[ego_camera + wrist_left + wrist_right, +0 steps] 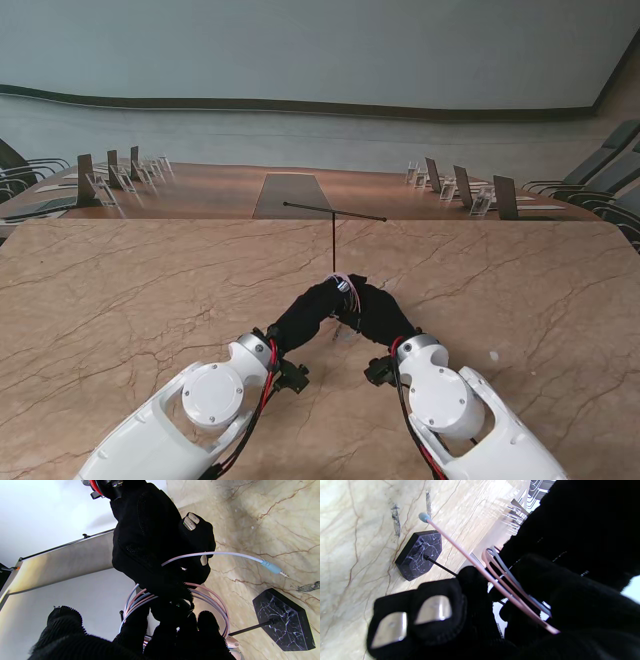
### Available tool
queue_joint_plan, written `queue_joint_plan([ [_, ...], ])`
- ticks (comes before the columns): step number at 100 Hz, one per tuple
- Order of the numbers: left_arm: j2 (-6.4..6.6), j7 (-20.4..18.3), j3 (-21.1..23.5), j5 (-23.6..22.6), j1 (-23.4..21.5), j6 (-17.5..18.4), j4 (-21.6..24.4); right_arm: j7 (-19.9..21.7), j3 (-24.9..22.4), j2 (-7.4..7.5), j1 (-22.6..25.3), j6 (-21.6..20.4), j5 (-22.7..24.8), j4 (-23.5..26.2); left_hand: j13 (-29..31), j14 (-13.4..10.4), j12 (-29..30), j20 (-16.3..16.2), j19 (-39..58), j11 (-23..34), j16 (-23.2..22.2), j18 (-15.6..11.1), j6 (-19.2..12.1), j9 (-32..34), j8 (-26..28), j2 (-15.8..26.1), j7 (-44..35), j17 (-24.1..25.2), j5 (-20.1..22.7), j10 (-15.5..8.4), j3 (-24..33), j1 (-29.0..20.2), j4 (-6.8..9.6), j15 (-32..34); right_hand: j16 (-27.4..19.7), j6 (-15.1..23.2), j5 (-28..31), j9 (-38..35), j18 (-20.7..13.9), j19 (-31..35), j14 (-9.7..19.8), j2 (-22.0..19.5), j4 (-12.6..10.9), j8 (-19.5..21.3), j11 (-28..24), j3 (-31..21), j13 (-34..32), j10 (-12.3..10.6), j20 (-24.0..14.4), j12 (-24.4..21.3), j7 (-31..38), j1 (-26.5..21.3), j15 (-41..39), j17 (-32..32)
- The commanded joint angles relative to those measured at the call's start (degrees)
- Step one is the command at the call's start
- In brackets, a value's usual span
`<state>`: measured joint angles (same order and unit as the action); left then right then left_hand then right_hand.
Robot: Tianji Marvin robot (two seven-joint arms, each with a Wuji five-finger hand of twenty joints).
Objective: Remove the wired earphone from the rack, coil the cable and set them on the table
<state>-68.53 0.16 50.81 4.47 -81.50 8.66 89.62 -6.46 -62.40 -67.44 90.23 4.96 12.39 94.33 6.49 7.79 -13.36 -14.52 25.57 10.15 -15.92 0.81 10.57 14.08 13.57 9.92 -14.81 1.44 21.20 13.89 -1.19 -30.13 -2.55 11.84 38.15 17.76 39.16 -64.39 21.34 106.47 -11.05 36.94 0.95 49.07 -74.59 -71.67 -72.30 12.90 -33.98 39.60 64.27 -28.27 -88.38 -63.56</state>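
Both black-gloved hands meet at the table's middle, just nearer to me than the rack point(333, 212), a thin black T-shaped stand. The earphone cable point(345, 285), pink and lilac, is off the rack and wound in loops point(217, 602) around the fingers of my left hand point(305, 312). My right hand point(380, 312) pinches the free tail point(460, 548). The tail ends in a light-blue plug point(271, 567) sticking out over the marble. A pinkish earbud point(232, 642) shows by the left fingers. The rack's black marble base point(420, 553) stands on the table just beyond the hands.
The marble table point(130, 310) stretches wide on both sides of the hands. A small white speck point(493, 356) lies to the right. Beyond the far edge stands a wooden desk point(220, 190) with chairs and clear card holders point(455, 188).
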Motion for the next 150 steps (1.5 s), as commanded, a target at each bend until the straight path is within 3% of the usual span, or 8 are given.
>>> queue_joint_plan([
  [1, -0.29, -0.9, -0.3, 0.2, -0.5, 0.0, 0.9, 0.3, 0.1, -0.21, -0.2, 0.3, 0.4, 0.0, -1.0, -1.7, -0.8, 0.3, 0.8, 1.9, 0.7, -3.2, 1.8, 0.8, 0.4, 1.1, -0.8, -0.5, 2.8, -6.2, -1.0, 0.0, -0.18, 0.5, 2.7, 3.6, 5.8, -4.0, -8.4, 13.5, -5.0, -2.9, -4.4, 3.8, -3.5, -2.3, -2.0, 5.2, 0.7, 1.5, 5.8, -5.6, -9.1, -4.6],
  [17, -0.12, -1.2, 0.1, 0.4, -0.8, 0.1, 1.2, 0.3, -0.8, 0.09, -0.2, 1.6, 3.2, -0.5, 0.4, 0.4, -1.1, -2.9, 7.4, 1.9, 0.3, -1.9, 2.0, 1.3, 0.7, 1.0, -0.2, -0.4, 2.7, -5.4, -0.9, 0.0, -0.16, 2.3, 2.9, 3.7, 4.7, -4.9, -9.6, 13.5, -4.0, -2.2, -4.9, 2.3, -4.4, -3.8, -2.1, 4.1, 0.1, 2.7, 7.9, -4.7, -9.6, -4.7],
  [67, 0.47, -2.7, 0.9, 0.1, -1.4, -0.5, 1.9, -4.8, -2.4, -0.92, -1.4, 2.4, 5.6, -3.8, 2.5, 3.0, -1.5, -4.0, 10.1, 2.0, -0.2, -0.7, 2.0, 3.6, 0.3, 1.1, -0.2, -1.2, -2.0, -3.0, -0.9, 0.3, -0.11, 4.2, 3.6, 4.0, 5.4, -6.2, -9.4, 13.5, -4.1, -0.8, -6.1, 1.0, -4.5, -5.8, -2.0, 4.1, -1.5, 2.9, 9.0, -3.2, -10.1, -4.8],
  [105, 0.55, -3.3, 0.7, -1.1, -0.8, -3.7, 1.2, -4.8, -6.0, -0.34, 2.4, -0.6, 6.6, 1.6, 3.2, 4.6, -2.9, -4.3, 10.9, 2.0, -1.4, 0.5, 2.2, 5.2, -0.2, 1.2, -0.7, -1.0, -1.9, -2.2, -0.8, -0.4, -0.07, 4.9, 4.0, 4.1, 6.3, -7.1, -8.7, 13.5, -4.7, 0.2, -7.1, 0.8, -4.3, -7.0, -2.0, 4.2, -2.3, 2.7, 8.7, -2.3, -10.3, -4.8],
  [127, 0.87, -4.4, 0.7, -1.4, -0.7, -5.2, 1.5, -4.0, -7.2, 0.04, 2.9, -1.9, 7.6, 3.1, 4.5, 6.7, -5.4, -5.2, 13.0, 2.5, -3.8, 2.5, 2.6, 7.4, 0.2, 1.3, -1.4, -1.4, -0.2, -1.2, -1.0, -0.6, -0.06, 6.2, 4.3, 4.2, 6.8, -7.7, -8.6, 13.5, -4.6, 0.7, -7.7, 0.8, -4.3, -7.8, -2.0, 4.0, -2.8, 2.6, 8.6, -1.8, -10.4, -4.8],
  [141, 1.01, -4.6, 1.0, -1.9, -0.9, -5.2, 1.7, -3.3, -7.5, 0.26, 1.5, -2.5, 8.3, 2.2, 6.5, 8.8, -9.2, -7.2, 17.0, 3.9, -7.1, 6.5, 1.6, 10.5, 3.9, 1.2, -3.4, -2.6, 3.1, -0.1, -0.9, -0.6, -0.02, 8.7, 4.6, 4.2, 7.2, -7.9, -8.7, 13.5, -4.5, 0.9, -8.1, 1.1, -4.3, -8.2, -2.0, 4.0, -3.2, 2.6, 8.6, -1.4, -10.5, -4.9],
  [150, 1.10, -4.5, 1.3, -2.2, -1.3, -5.3, 1.9, -2.9, -7.9, 0.41, 0.8, -2.8, 8.9, 1.8, 7.9, 10.5, -14.0, -11.0, 22.1, 5.9, -11.7, 10.0, 0.7, 12.3, 8.0, 1.1, -5.0, -3.3, 4.2, 1.1, -0.9, -0.6, -0.02, 12.0, 4.7, 4.3, 7.2, -8.0, -8.8, 13.5, -4.5, 0.9, -8.3, 1.2, -4.3, -8.3, -2.0, 3.8, -3.4, 2.7, 8.5, -1.3, -10.5, -4.9],
])
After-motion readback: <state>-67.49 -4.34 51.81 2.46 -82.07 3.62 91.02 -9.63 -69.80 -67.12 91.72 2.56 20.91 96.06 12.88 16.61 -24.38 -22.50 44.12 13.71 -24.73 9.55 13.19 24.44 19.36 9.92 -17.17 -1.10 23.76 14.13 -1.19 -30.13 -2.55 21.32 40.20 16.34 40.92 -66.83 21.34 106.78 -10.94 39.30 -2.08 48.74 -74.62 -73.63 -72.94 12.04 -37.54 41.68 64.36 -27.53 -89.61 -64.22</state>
